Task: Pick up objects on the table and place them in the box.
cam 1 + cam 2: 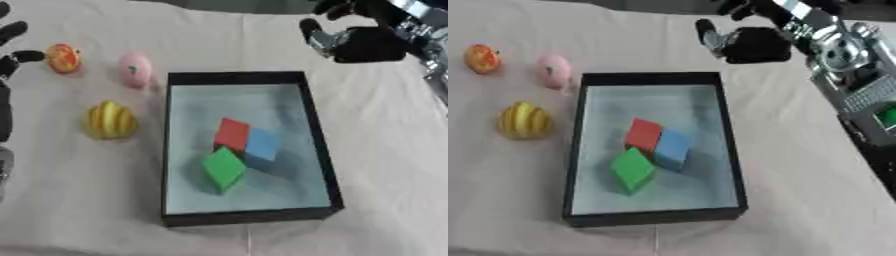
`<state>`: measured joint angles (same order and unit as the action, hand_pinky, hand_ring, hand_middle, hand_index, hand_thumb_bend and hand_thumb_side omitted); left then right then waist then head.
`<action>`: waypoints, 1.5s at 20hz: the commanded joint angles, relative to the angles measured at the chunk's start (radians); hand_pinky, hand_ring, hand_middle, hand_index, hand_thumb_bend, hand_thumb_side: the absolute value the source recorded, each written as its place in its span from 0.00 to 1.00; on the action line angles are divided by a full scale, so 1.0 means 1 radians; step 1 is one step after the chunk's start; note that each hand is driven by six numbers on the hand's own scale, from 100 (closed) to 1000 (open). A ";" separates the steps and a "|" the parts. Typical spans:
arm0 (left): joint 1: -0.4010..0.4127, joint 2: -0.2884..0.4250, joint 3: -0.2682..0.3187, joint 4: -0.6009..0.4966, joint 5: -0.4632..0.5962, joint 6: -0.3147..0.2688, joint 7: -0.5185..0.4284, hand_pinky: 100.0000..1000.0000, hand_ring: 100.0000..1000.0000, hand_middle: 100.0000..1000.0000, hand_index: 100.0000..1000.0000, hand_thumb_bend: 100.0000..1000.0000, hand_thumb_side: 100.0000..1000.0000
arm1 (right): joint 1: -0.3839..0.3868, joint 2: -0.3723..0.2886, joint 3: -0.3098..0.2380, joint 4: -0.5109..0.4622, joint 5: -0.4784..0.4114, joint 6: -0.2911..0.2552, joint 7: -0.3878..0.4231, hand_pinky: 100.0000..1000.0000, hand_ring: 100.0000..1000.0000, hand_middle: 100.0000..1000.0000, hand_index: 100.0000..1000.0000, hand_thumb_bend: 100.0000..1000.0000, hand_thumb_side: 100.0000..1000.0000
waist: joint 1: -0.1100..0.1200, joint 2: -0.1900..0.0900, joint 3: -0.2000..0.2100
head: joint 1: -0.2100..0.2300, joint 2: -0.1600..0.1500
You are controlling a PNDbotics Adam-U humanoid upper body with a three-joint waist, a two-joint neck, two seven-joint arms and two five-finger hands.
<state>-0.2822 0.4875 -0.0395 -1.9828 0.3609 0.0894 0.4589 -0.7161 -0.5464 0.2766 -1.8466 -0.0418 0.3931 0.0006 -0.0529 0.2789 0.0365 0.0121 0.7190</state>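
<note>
A black box (319, 135) with a pale floor sits mid-table. Inside it lie a red block (232, 133), a blue block (262, 145) and a green block (224, 168), touching one another. On the cloth left of the box are an orange fruit (63, 58), a pink peach (135, 69) and a yellow striped fruit (110, 120). My right hand (363, 44) hovers beyond the box's far right corner, fingers relaxed and open, holding nothing. My left hand (12, 31) shows at the left edge, fingers spread, one fingertip just left of the orange fruit.
A beige cloth (385, 165) covers the table. My right arm's silver and black links (842, 50) run down the right side, with a dark edge (877, 145) beyond them. Bare cloth lies in front of and to the right of the box.
</note>
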 commanded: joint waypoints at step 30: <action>-0.190 0.550 0.001 -0.016 -0.410 0.095 -0.817 0.68 0.80 0.81 0.81 0.38 0.54 | 0.168 0.195 -0.176 0.217 -0.183 -0.346 -0.351 0.77 0.74 0.74 0.83 0.18 0.19 | 0.029 -0.017 -0.004 | 0.004 -0.010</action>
<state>-0.4572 0.9714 -0.0399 -1.9837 -0.0281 0.1785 -0.2969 -0.5364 -0.3414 0.1116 -1.6212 -0.2215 0.0495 -0.3470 -0.0282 0.2807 0.0332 0.0188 0.7161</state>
